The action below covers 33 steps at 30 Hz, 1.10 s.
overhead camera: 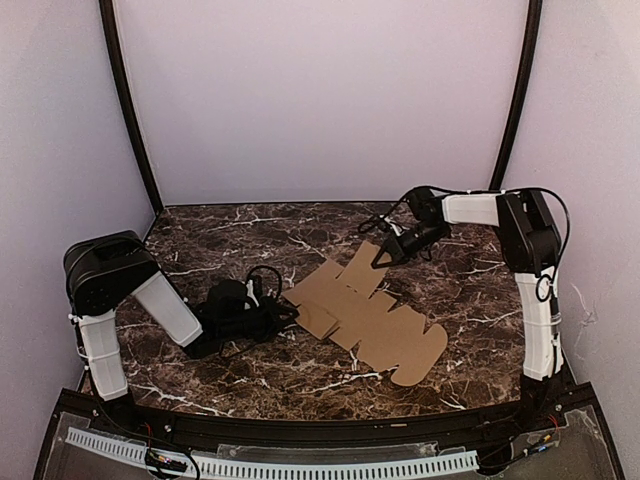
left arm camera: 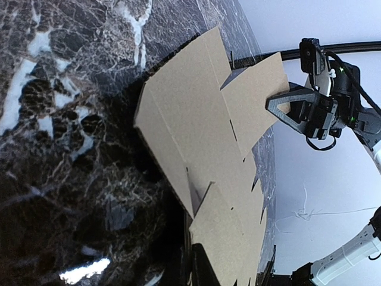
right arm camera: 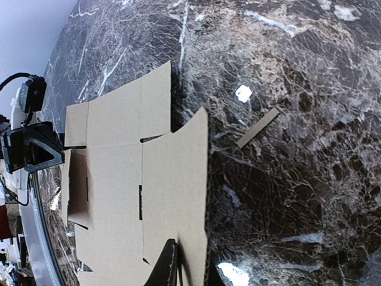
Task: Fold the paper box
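The paper box (overhead camera: pixel 372 318) is a flat brown die-cut sheet with flaps and rounded tabs, lying in the middle of the dark marble table (overhead camera: pixel 200 240). My left gripper (overhead camera: pixel 290 315) lies low at the sheet's left end, shut on a small flap there. In the left wrist view that flap (left arm camera: pixel 223 238) runs down between the fingers. My right gripper (overhead camera: pixel 380 258) is at the sheet's far edge, shut on a flap that it holds raised off the table. In the right wrist view this flap (right arm camera: pixel 178 179) stands on edge between the fingers.
A thin loose cardboard strip (right arm camera: pixel 257 127) lies on the marble beyond the sheet's far edge. Pale walls enclose the table at the back and on both sides. Black cables loop around both wrists.
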Available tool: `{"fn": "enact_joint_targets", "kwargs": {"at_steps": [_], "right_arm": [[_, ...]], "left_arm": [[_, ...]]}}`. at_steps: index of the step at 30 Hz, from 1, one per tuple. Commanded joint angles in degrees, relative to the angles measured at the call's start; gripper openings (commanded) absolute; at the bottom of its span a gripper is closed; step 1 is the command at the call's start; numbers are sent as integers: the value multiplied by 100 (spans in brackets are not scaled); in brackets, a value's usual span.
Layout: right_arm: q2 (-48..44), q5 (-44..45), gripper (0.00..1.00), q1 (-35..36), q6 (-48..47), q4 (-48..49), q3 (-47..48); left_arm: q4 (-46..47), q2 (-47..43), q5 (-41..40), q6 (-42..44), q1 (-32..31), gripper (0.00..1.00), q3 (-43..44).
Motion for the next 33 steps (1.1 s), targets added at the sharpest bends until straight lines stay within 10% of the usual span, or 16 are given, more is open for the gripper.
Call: {"fn": "enact_joint_targets", "kwargs": {"at_steps": [1, 33], "right_arm": [[-350, 770, 8, 143, -153, 233, -320], [-2018, 5150, 24, 1683, -522, 1198, -1592]], "left_arm": [[-263, -63, 51, 109, 26, 3, 41], [-214, -138, 2, 100, 20, 7, -118]]}}
